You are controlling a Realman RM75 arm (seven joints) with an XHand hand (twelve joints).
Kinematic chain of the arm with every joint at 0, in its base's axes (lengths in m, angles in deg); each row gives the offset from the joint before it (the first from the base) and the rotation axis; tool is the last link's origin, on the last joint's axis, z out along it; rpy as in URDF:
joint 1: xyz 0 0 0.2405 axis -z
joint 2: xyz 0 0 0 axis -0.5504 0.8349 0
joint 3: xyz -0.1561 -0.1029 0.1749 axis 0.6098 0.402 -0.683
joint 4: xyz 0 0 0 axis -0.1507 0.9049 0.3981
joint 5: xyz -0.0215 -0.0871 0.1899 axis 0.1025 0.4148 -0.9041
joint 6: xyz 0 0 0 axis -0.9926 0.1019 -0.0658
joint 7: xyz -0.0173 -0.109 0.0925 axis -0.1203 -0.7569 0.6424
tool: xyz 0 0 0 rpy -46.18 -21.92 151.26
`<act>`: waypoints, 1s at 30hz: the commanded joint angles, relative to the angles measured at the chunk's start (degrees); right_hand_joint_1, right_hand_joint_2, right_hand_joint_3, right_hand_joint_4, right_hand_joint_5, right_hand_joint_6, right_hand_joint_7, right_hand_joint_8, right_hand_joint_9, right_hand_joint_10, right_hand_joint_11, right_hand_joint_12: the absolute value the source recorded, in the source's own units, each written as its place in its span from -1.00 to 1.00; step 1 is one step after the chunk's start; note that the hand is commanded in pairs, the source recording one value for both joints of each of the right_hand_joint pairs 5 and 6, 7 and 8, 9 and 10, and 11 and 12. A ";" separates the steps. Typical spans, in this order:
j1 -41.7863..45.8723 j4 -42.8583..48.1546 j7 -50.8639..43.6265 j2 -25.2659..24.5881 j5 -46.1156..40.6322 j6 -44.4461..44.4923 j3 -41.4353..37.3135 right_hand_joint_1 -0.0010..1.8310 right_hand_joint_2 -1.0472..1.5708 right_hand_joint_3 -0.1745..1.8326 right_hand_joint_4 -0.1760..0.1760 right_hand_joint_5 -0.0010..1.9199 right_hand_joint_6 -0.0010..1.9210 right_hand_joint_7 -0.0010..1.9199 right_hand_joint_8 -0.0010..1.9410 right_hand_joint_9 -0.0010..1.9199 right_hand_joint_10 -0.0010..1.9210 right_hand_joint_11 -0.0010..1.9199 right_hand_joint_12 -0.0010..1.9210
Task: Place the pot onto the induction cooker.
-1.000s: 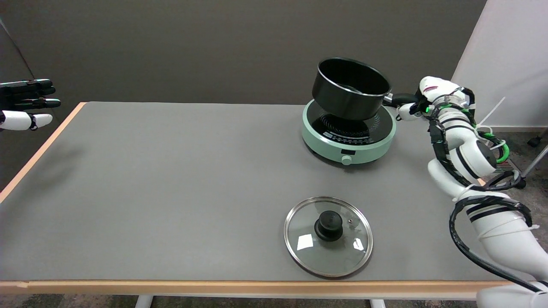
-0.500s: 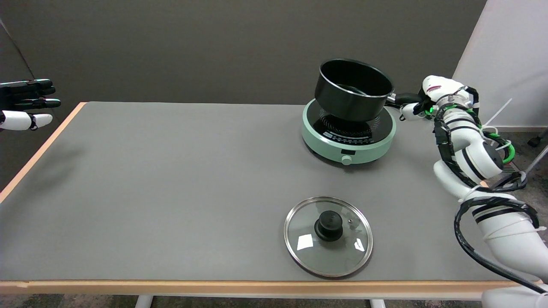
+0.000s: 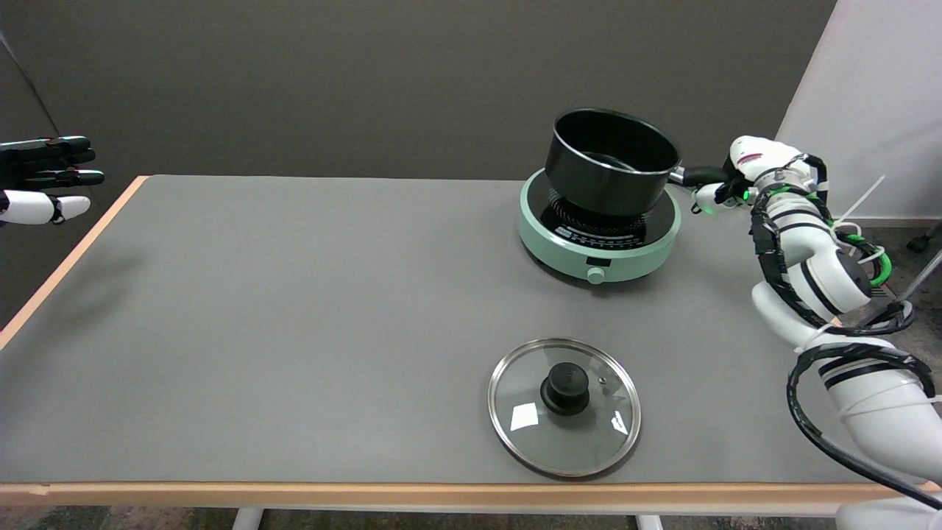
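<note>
1. Head view: the right hand (image 3: pixel 743 177) grips the black pot (image 3: pixel 611 165) by its handle, which sticks out toward the picture's right, so the pot lies left of the hand.
2. The pot sits over the mint induction cooker (image 3: pixel 597 246), tilted a bit; can't tell if it's touching yet. Looks like it just needs levelling and setting down.
3. The pot looks empty. A glass lid (image 3: pixel 564 406) lies well apart, nearer the table's front edge.

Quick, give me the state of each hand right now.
Right hand: grips the handle of the pot, over the induction cooker.
Left hand: idle in the air, holding nothing.
</note>
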 commanded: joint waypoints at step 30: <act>-2.64 -4.82 0.01 -0.02 -0.25 0.90 1.76 -0.04 0.94 -0.32 -0.15 1.00 1.00 1.00 0.98 1.00 1.00 1.00 1.00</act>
